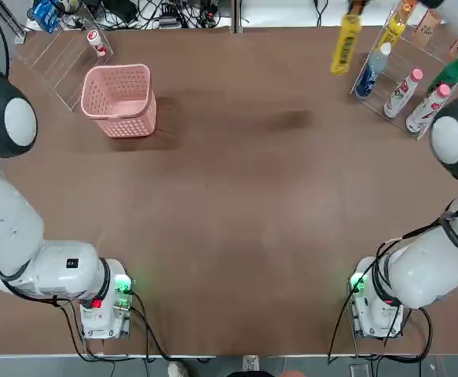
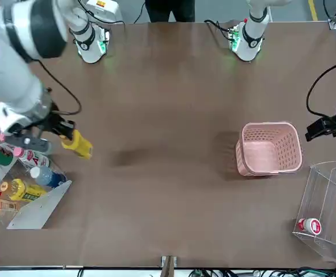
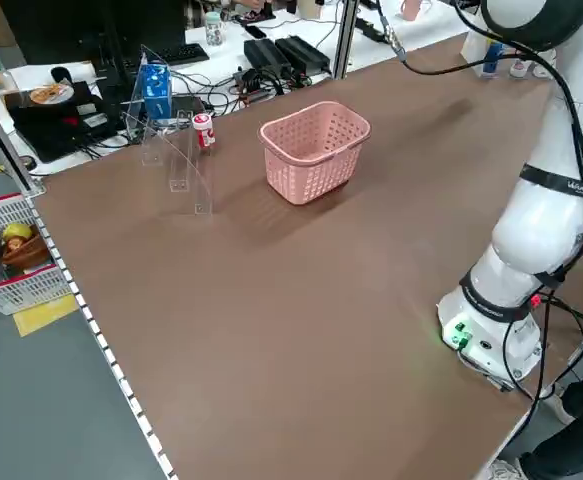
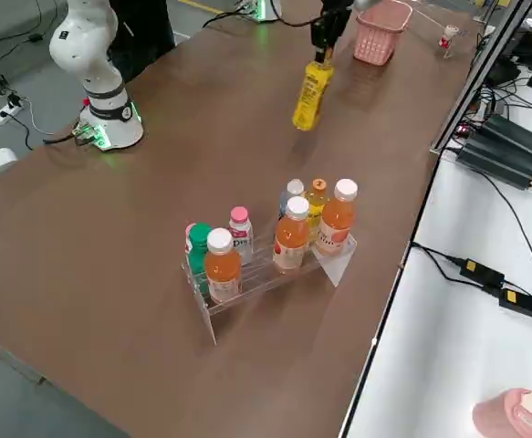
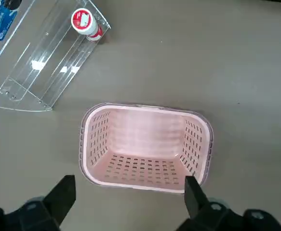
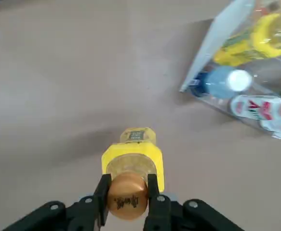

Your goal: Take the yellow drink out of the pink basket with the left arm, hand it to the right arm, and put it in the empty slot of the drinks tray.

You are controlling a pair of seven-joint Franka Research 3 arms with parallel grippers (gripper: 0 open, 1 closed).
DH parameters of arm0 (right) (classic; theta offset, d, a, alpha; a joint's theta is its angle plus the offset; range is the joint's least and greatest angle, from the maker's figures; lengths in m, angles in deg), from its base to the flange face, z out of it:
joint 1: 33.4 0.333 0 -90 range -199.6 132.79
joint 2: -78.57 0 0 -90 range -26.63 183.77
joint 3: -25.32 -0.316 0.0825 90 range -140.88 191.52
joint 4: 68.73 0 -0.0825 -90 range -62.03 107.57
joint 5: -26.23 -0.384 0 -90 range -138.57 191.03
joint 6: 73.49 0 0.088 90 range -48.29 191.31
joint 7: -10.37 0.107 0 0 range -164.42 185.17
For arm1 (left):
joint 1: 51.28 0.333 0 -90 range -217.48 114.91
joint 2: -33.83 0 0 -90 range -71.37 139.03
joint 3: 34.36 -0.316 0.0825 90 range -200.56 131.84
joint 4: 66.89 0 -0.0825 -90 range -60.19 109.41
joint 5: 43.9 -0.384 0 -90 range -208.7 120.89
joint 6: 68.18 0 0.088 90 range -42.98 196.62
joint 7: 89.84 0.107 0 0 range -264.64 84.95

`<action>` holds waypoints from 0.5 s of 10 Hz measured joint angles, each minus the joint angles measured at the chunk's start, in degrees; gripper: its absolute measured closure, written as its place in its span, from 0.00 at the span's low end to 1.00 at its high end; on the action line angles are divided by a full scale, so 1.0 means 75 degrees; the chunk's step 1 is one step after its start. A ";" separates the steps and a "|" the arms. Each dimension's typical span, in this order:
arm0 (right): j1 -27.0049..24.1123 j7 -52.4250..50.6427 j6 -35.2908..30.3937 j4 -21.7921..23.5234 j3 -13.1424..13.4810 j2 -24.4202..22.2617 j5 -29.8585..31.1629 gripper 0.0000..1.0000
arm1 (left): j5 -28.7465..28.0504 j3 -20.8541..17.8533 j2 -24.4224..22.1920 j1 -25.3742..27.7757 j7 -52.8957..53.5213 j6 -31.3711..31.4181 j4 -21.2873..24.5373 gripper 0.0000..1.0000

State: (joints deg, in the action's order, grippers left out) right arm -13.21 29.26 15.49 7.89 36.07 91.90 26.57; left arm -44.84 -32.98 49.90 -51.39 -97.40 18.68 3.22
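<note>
Jaws of the right gripper (image 6: 129,202) are closed on the yellow drink (image 6: 135,159) at its cap end, holding it above the table (image 1: 229,204) near the drinks tray (image 4: 270,272). Wide apart and holding nothing, the left gripper (image 5: 130,202) hovers by the pink basket (image 5: 146,148), which is empty.

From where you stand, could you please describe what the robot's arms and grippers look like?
Both arms are glossy white with rounded segments, dark grey joint sections and black cables strapped alongside; green lights glow at their bases. The left gripper and right gripper are black, with slim jaws.
</note>
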 joint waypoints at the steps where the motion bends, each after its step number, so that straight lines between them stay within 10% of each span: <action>1: -0.0349 -0.0314 -0.0027 0.0064 -0.0003 -0.0165 0.0002 0.66 | 0.0000 -0.0003 -0.0126 0.0002 0.0018 -0.0110 -0.0009 0.00; 5: -0.1474 -0.0522 0.0025 0.0134 0.0000 -0.0285 0.0055 0.66 | 0.0019 -0.0043 -0.0849 0.0003 0.0094 -0.0650 -0.0014 0.00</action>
State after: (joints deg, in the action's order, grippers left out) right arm -24.26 25.35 15.67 8.90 36.08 89.76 26.98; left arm -44.70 -33.30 43.54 -51.37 -96.70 13.81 3.12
